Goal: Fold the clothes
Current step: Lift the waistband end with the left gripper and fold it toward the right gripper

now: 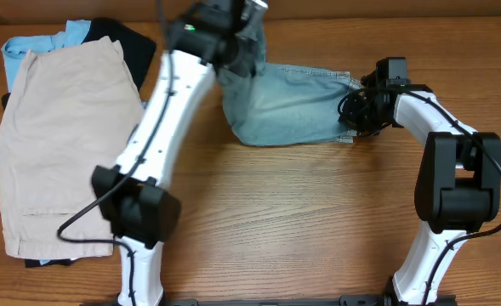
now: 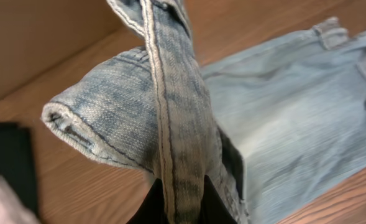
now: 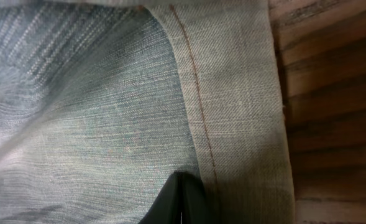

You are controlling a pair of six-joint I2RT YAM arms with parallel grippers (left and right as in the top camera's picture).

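Left gripper point(image 1: 233, 41): my jaws are closed on a cuffed hem of the denim shorts point(image 1: 294, 106), with the cloth rising straight out of them, clear of the table point(image 1: 301, 221). From there the shorts lie flat, long axis running across to my right gripper point(image 1: 358, 109) at the waistband end; those jaws are shut. Judged next move: carry the hem over toward the waistband. My left arm is stretched far forward, my right arm bent at the elbow.

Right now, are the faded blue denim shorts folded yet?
Partly folded: the faded light-blue denim shorts lie folded in half lengthwise on the wooden table, one end lifted by the left gripper.
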